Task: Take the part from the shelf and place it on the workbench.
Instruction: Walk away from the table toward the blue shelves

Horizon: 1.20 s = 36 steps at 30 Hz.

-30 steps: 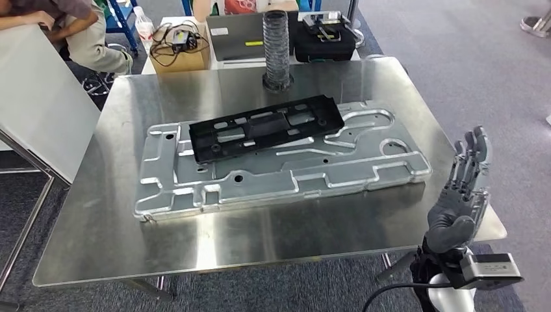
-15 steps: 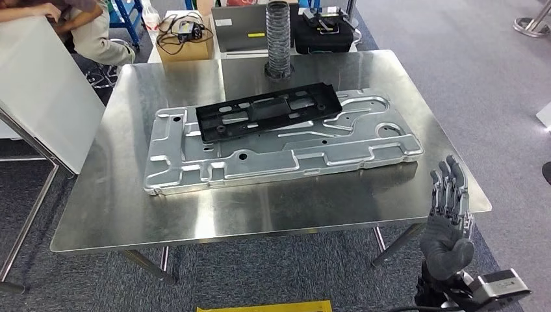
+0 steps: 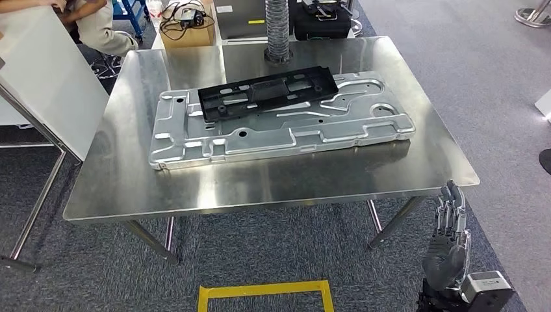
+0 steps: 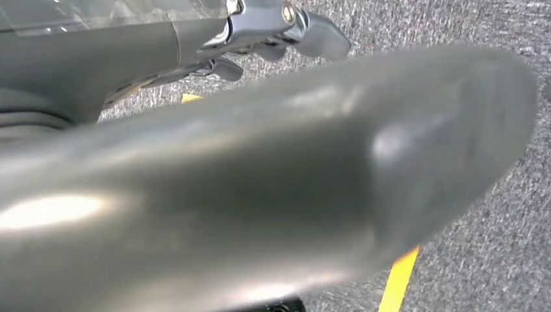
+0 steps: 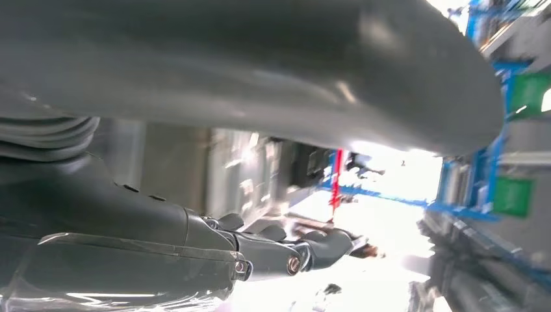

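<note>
A black slotted plastic part (image 3: 268, 93) lies flat on a large stamped silver metal panel (image 3: 286, 133), which rests on the steel workbench (image 3: 260, 185). My right hand (image 3: 447, 244) hangs below and in front of the bench's near right corner, fingers straight and apart, holding nothing. The right wrist view shows that hand's thumb (image 5: 260, 65) and extended fingers (image 5: 292, 250) with nothing between them. In the left wrist view my left hand (image 4: 260, 195) hangs over grey carpet, its fingers (image 4: 286, 26) stretched out and empty.
A grey ribbed hose (image 3: 277, 29) stands at the bench's far edge. Behind it are a cardboard box of cables (image 3: 186, 26) and a black case (image 3: 321, 19). A white tilted panel (image 3: 45, 84) stands left. A person (image 3: 97, 26) sits far left. Yellow floor tape (image 3: 263, 290) lies near.
The camera has pulled back from the bench, so the whole scene sits farther and higher in the picture. My right hand has dropped from bench height to below the bench corner, still empty.
</note>
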### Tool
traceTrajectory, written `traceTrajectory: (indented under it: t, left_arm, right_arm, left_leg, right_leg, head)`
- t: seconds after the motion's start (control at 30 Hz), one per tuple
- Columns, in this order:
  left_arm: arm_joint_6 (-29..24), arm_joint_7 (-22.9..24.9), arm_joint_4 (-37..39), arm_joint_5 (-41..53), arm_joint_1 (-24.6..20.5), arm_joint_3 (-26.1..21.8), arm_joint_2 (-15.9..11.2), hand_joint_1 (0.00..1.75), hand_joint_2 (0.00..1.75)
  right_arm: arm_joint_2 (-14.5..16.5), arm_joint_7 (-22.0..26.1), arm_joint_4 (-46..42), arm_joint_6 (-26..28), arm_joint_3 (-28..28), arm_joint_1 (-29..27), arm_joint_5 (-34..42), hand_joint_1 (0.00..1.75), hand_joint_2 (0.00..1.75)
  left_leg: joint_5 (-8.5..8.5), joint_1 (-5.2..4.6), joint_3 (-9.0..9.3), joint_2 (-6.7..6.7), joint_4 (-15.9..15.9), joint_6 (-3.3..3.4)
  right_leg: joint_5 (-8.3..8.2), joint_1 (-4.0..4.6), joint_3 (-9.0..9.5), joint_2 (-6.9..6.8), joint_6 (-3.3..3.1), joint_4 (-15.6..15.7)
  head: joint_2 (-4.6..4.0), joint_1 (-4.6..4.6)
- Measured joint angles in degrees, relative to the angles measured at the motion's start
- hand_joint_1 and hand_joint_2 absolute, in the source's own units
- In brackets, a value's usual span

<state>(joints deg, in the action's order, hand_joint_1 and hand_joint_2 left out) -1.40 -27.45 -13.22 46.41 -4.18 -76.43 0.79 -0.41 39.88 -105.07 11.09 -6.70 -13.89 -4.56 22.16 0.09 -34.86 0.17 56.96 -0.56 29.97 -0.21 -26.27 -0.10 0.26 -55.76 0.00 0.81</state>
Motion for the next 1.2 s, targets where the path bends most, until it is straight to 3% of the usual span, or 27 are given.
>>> traceTrajectory:
  t: [0.03, 0.07, 0.17, 0.2, 0.23, 0.27, 0.3, 0.33, 0.37, 0.43, 0.47, 0.53, 0.6, 0.7, 0.73, 0.77, 0.8, 0.83, 0.87, 0.9, 0.97, 1.0, 1.07, 1.1, 1.13, 1.2]
  left_arm:
    - [0.04, -0.08, 0.0, 0.04, 0.11, 0.01, 0.01, 0.0, 0.0]
    - [0.09, -0.11, 0.0, 0.09, 0.25, 0.01, 0.03, 0.0, 0.0]
    - [0.26, -0.13, 0.0, 0.3, 0.42, 0.02, 0.07, 0.0, 0.0]
    - [0.31, -0.13, 0.0, 0.36, 0.4, 0.02, 0.07, 0.0, 0.0]
    - [0.36, -0.11, 0.0, 0.4, 0.38, 0.02, 0.08, 0.0, 0.0]
    - [0.4, -0.09, 0.0, 0.43, 0.38, 0.02, 0.08, 0.0, 0.0]
    - [0.46, -0.06, 0.0, 0.48, 0.37, 0.02, 0.08, 0.0, 0.0]
    - [0.53, -0.05, 0.0, 0.52, 0.31, 0.02, 0.08, 0.0, 0.0]
    - [0.6, -0.07, 0.0, 0.57, 0.19, 0.02, 0.07, 0.0, 0.0]
    - [0.72, -0.29, 0.0, 0.73, -0.05, 0.02, 0.1, 0.0, 0.0]
    - [0.77, -0.45, 0.0, 0.83, -0.1, 0.02, 0.16, 0.0, 0.0]
    - [0.77, -0.75, 0.01, 0.99, -0.04, 0.01, 0.39, 0.0, 0.0]
    - [0.68, -0.95, 0.02, 1.08, -0.02, 0.0, 0.71, 0.0, 0.0]
    - [0.63, -1.03, 0.04, 1.47, 0.21, -0.01, 0.95, 0.0, 0.0]
    - [0.64, -1.03, 0.04, 1.73, 0.29, -0.01, 0.97, 0.0, 0.0]
    - [0.68, -1.03, 0.04, 2.01, 0.33, 0.0, 0.98, 0.0, 0.0]
    - [0.74, -1.03, 0.04, 2.25, 0.32, 0.01, 0.98, 0.0, 0.0]
    - [0.81, -1.03, 0.04, 2.49, 0.29, 0.03, 0.98, 0.0, 0.0]
    - [0.92, -1.03, 0.04, 2.71, 0.24, 0.07, 0.98, 0.0, 0.0]
    - [1.07, -1.04, 0.04, 2.96, 0.2, 0.15, 0.98, 0.0, 0.0]
    - [1.39, -1.08, 0.05, 3.41, 0.13, 0.4, 0.98, 0.0, 0.0]
    - [1.54, -1.09, 0.06, 3.64, 0.12, 0.54, 0.98, 0.0, 0.0]
    - [1.69, -1.08, 0.07, 3.91, 0.17, 0.72, 0.96, 0.0, 0.0]
    - [1.75, -1.06, 0.07, 4.01, 0.26, 0.79, 0.95, 0.0, 0.0]
    - [1.79, -1.04, 0.08, 4.04, 0.36, 0.85, 0.95, 0.0, 0.0]
    - [1.85, -1.02, 0.1, 4.09, 0.48, 0.94, 0.98, 0.0, 0.0]
  right_arm:
    - [0.58, -0.05, 1.17, 0.23, -0.34, -0.09, -0.39, 0.0, 0.0]
    - [1.15, -0.22, 2.53, 0.43, -0.66, -0.16, -0.89, 0.0, 0.0]
    - [2.4, -1.52, 7.11, 1.03, -1.53, -0.08, -3.32, 0.0, 1.31]
    - [2.73, -1.89, 9.22, 1.27, -1.93, 0.01, -4.41, 0.0, 1.75]
    - [3.04, -2.19, 11.54, 1.42, -2.38, 0.12, -5.56, 0.0, 1.75]
    - [3.35, -2.52, 14.09, 1.45, -2.91, 0.32, -6.77, 0.0, 1.75]
    - [3.65, -2.92, 16.88, 1.46, -3.48, 0.66, -8.11, 0.0, 1.75]
    - [3.89, -3.35, 19.95, 1.53, -4.09, 1.21, -9.67, 0.0, 1.75]
    - [4.09, -3.68, 23.8, 1.77, -4.8, 2.04, -11.45, 0.0, 1.75]
    - [4.2, -3.46, 34.06, 3.09, -6.47, 4.51, -14.99, 0.0, 1.75]
    - [4.09, -3.29, 40.4, 4.42, -7.42, 6.02, -16.73, 0.0, 1.75]
    - [3.58, -4.27, 53.59, 7.71, -9.22, 8.72, -19.67, 0.0, 1.75]
    - [2.9, -7.94, 65.27, 9.62, -10.56, 10.31, -21.71, 0.0, 1.75]
    - [2.11, -16.01, 77.4, 8.36, -11.27, 11.35, -24.15, 0.0, 1.75]
    - [1.96, -19.55, 80.44, 6.94, -11.25, 11.67, -25.17, 0.0, 1.75]
    - [1.86, -23.55, 83.0, 4.95, -11.08, 12.02, -26.27, 0.0, 1.75]
    - [1.78, -27.69, 85.19, 2.7, -10.78, 12.32, -27.39, 0.0, 1.75]
    - [1.73, -31.21, 86.79, 0.6, -10.38, 12.58, -28.38, 0.0, 1.75]
    - [1.68, -34.49, 88.09, -1.6, -9.87, 12.85, -29.24, 0.0, 1.75]
    - [1.63, -37.21, 89.05, -3.8, -9.38, 13.15, -29.86, 0.0, 1.75]
    - [1.51, -40.68, 90.47, -8.14, -8.46, 13.7, -30.73, 0.0, 1.75]
    - [1.43, -41.57, 91.04, -10.05, -8.01, 13.91, -31.15, 0.0, 1.75]
    - [1.33, -42.19, 92.03, -12.33, -7.11, 14.14, -31.91, 0.0, 1.75]
    - [1.31, -42.31, 92.34, -12.82, -6.73, 14.27, -32.09, 0.0, 1.75]
    - [1.31, -42.35, 92.62, -13.07, -6.43, 14.4, -32.16, 0.0, 1.75]
    - [1.26, -42.42, 93.0, -13.25, -5.97, 14.54, -32.21, 0.0, 1.75]
  left_leg:
    - [0.4, 0.08, -0.3, -0.03, 0.34, -0.3]
    - [1.85, 0.15, -0.83, -0.06, 1.48, -0.57]
    - [10.17, 0.34, -3.47, -0.1, 10.68, -1.08]
    - [11.8, 0.36, -4.02, -0.1, 14.15, -1.18]
    - [12.02, 0.37, -3.94, -0.09, 16.42, -1.23]
    - [10.95, 0.38, -2.99, -0.09, 17.0, -1.21]
    - [9.13, 0.37, -1.02, -0.09, 15.48, -1.11]
    - [7.51, 0.36, 1.85, -0.1, 12.15, -0.95]
    - [7.07, 0.26, 5.2, -0.11, 7.53, -0.73]
    - [8.12, 0.02, 10.04, -0.12, 0.0, -0.24]
    - [8.74, -0.12, 10.89, -0.13, -1.8, 0.05]
    - [7.92, -0.11, 10.38, -0.09, -2.38, 0.82]
    - [6.52, 0.03, 9.28, -0.01, -2.63, 1.7]
    - [4.42, -0.01, 6.65, 0.09, -2.5, 2.3]
    - [3.74, -0.04, 5.63, 0.17, -2.31, 2.24]
    - [3.13, -0.05, 4.58, 0.28, -2.03, 2.14]
    - [2.61, -0.04, 3.55, 0.37, -1.65, 2.01]
    - [2.15, -0.02, 2.49, 0.43, -1.2, 1.85]
    - [1.73, 0.0, 1.53, 0.47, -0.68, 1.65]
    - [1.38, -0.03, 0.71, 0.46, -0.16, 1.38]
    - [0.59, -0.05, -0.2, 0.52, 0.49, 0.68]
    - [0.13, 0.0, -0.4, 0.56, 0.54, 0.28]
    - [-0.36, 0.18, -0.8, 0.52, 0.54, -0.46]
    - [0.75, 0.28, -1.29, 0.44, 1.24, -0.76]
    - [3.08, 0.37, -2.01, 0.37, 3.01, -1.02]
    - [9.41, 0.56, -3.6, 0.32, 9.41, -1.42]
  right_leg:
    - [-0.53, -0.06, -0.4, -0.1, -0.44, 0.14]
    - [-1.22, -0.14, -0.98, -0.2, -0.93, 0.26]
    - [-3.31, -0.08, -3.46, -0.34, -1.64, 0.32]
    - [-4.01, 0.0, -4.41, -0.35, -1.62, 0.24]
    - [-4.66, 0.05, -5.38, -0.38, -1.58, 0.1]
    - [-5.29, 0.08, -6.37, -0.41, -1.5, -0.1]
    - [-5.86, 0.1, -7.31, -0.43, -1.39, -0.36]
    - [-6.35, 0.1, -8.15, -0.45, -1.25, -0.66]
    - [-6.83, 0.15, -8.84, -0.45, -1.05, -0.97]
    - [-7.77, 0.25, -9.44, -0.47, -0.47, -1.23]
    - [-8.31, 0.25, -9.48, -0.51, -0.11, -1.12]
    - [-9.21, 0.15, -9.51, -0.55, 0.64, -0.71]
    - [-7.25, -0.03, -10.24, -0.36, 1.31, -1.83]
    - [1.77, -0.24, -12.78, -0.14, 1.95, -11.47]
    - [3.62, -0.3, -13.36, -0.13, 2.13, -15.21]
    - [3.71, -0.41, -13.14, -0.13, 2.27, -17.39]
    - [2.54, -0.55, -12.01, -0.14, 2.35, -17.58]
    - [0.87, -0.7, -9.9, -0.14, 2.35, -15.79]
    - [-0.34, -0.84, -6.82, -0.13, 2.27, -12.2]
    - [-0.38, -0.8, -3.48, -0.1, 2.11, -7.6]
    - [0.87, -0.51, 0.73, -0.01, 1.52, -1.06]
    - [1.31, -0.26, 1.2, 0.02, 1.14, 0.15]
    - [0.38, -0.2, 0.39, -0.14, 0.23, 0.28]
    - [-0.31, -0.28, -0.23, -0.28, -0.29, 0.37]
    - [-1.09, -0.37, -1.03, -0.4, -0.7, 0.49]
    - [-2.55, -0.29, -2.84, -0.52, -1.2, 0.48]
  head:
    - [0.0, -0.13]
    - [0.0, -0.03]
    - [0.0, 0.26]
    - [0.0, 0.25]
    - [0.0, 0.24]
    - [0.0, 0.24]
    - [0.0, 0.24]
    - [0.0, 0.25]
    - [0.01, 0.26]
    - [0.01, 0.18]
    - [0.02, 0.25]
    - [0.01, 0.36]
    - [0.0, 0.29]
    - [0.0, -0.14]
    - [0.0, -0.19]
    - [0.0, -0.19]
    - [0.0, -0.19]
    - [0.0, -0.19]
    - [0.0, -0.19]
    - [0.0, -0.2]
    - [0.01, -0.23]
    - [0.01, -0.31]
    - [0.0, -0.53]
    - [0.0, -0.44]
    - [0.0, -0.34]
    - [0.0, -0.1]
